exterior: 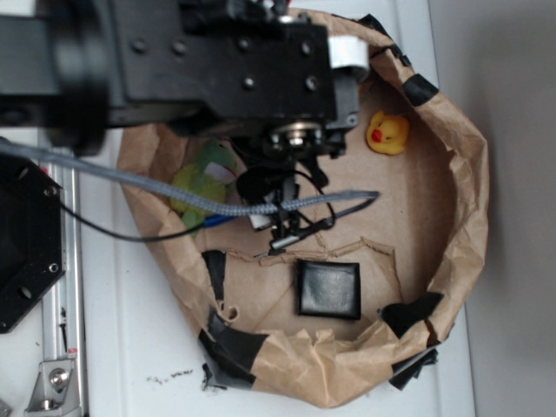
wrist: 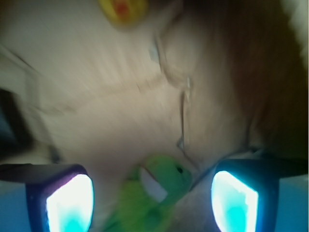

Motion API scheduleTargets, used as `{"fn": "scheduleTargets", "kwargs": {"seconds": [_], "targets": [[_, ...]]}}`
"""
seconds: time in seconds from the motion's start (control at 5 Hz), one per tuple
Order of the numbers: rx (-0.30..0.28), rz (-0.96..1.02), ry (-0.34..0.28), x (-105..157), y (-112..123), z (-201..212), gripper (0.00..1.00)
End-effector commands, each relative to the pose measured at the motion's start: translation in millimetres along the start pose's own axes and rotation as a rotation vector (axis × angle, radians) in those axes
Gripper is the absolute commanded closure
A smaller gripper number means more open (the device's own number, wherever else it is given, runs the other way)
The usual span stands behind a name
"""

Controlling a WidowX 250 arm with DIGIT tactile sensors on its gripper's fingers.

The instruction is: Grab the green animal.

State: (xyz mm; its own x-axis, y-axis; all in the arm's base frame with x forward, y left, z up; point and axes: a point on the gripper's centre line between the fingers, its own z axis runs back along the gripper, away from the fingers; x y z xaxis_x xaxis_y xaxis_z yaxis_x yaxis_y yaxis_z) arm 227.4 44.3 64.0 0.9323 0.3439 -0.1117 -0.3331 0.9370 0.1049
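Exterior view: brown paper nest (exterior: 452, 174) is the landmark.
green animal (exterior: 204, 182): inside nest, left part, partly under arm and grey cable (exterior: 130, 178).
gripper (exterior: 282, 204): over nest middle, just right of animal.
black square (exterior: 328, 288): nest floor, lower middle.
yellow duck (exterior: 387, 133): nest upper right, well apart from animal.
Wrist fingers (wrist: 67, 200): spread wide, gripping nothing; animal (wrist: 157, 191) between them, not touching.
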Motion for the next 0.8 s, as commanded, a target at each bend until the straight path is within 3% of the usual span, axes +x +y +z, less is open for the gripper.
{"fn": "scheduleTargets", "kwargs": {"seconds": [0.0, 0.2, 0.4, 0.6], "targets": [[-0.149, -0.102, 0.048, -25, 13, -37, 0.0], [-0.26, -0.031, 0.07, -27, 8, -38, 0.0], [-0.294, -0.021, -0.001, -23, 1, -33, 1.0], [-0.278, -0.036, -0.027, -19, -4, -27, 1.0]]}}
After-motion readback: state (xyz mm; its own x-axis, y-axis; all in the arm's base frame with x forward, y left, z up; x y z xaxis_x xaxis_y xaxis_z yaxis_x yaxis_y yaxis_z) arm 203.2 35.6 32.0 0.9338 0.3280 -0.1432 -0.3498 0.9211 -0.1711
